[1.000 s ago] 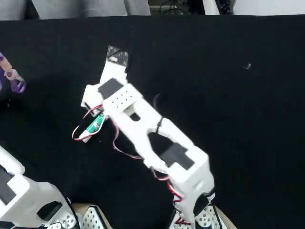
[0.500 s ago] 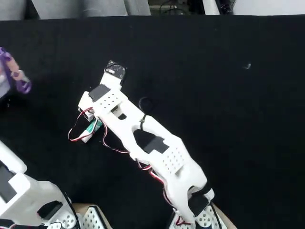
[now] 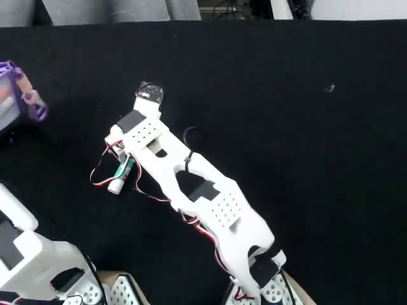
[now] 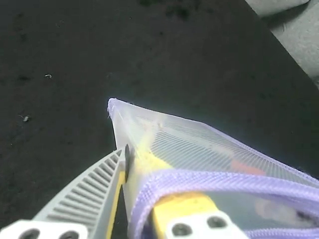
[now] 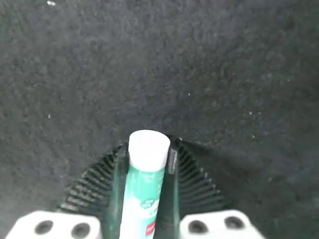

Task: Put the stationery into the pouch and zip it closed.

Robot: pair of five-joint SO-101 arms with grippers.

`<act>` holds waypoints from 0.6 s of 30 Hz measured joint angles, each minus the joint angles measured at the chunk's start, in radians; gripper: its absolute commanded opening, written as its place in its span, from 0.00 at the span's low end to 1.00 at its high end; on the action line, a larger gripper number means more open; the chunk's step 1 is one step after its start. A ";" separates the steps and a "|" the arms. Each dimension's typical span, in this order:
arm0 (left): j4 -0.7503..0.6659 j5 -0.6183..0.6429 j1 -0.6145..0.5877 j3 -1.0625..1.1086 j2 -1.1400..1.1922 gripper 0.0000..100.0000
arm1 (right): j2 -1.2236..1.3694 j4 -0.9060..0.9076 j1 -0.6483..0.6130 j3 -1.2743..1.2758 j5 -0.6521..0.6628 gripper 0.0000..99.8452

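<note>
Green-white tube (image 5: 143,194) is clamped in the right gripper (image 5: 147,150), left of centre in the high view. Pouch (image 3: 19,95) hangs at the upper-left edge, pinched by the left gripper (image 4: 130,160). We'd grip firm, bring the tube cap-first to the pouch mouth, pouch steady, no tilt.

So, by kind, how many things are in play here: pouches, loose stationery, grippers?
Pouches: 1, the mesh pouch, held by the left gripper
Loose stationery: 1, the green-and-white tube, held by the right gripper
Grippers: 2
Total: 4
</note>
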 measured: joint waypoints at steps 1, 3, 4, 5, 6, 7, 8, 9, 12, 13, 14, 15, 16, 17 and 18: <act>0.000 0.000 0.000 0.000 0.000 0.03 | 0.002 0.017 0.000 -0.017 0.011 0.01; 0.000 0.000 0.000 0.000 0.000 0.03 | 0.002 0.061 -0.002 -0.061 0.046 0.01; 0.000 0.000 0.005 0.000 0.000 0.03 | 0.002 0.084 -0.002 -0.089 0.069 0.01; 0.000 0.000 0.012 0.000 0.000 0.03 | 0.002 0.110 0.002 -0.118 0.095 0.01; 0.000 0.000 0.025 0.000 0.000 0.03 | 0.002 0.138 0.006 -0.149 0.123 0.01; 0.000 0.000 0.038 0.000 0.000 0.03 | 0.002 0.164 0.014 -0.183 0.147 0.01; 0.000 0.000 0.057 0.000 0.000 0.03 | 0.002 0.192 0.025 -0.216 0.173 0.01; 0.000 0.000 0.078 0.000 0.000 0.03 | 0.002 0.219 0.041 -0.253 0.201 0.01; 0.034 0.000 0.143 0.000 0.000 0.03 | 0.002 0.290 0.117 -0.387 0.281 0.01; 0.046 0.000 0.169 0.000 0.000 0.03 | 0.002 0.313 0.152 -0.439 0.305 0.01; 0.060 0.000 0.193 -0.006 0.000 0.03 | 0.002 0.336 0.189 -0.494 0.328 0.01; 0.075 0.000 0.219 -0.014 0.000 0.03 | 0.002 0.358 0.232 -0.546 0.350 0.01; 0.094 0.000 0.247 -0.028 0.000 0.03 | 0.002 0.376 0.272 -0.605 0.370 0.01; 0.115 0.005 0.276 -0.046 0.000 0.03 | 0.002 0.397 0.315 -0.666 0.390 0.01; 0.137 0.012 0.305 -0.066 0.000 0.03 | 0.002 0.413 0.359 -0.726 0.411 0.01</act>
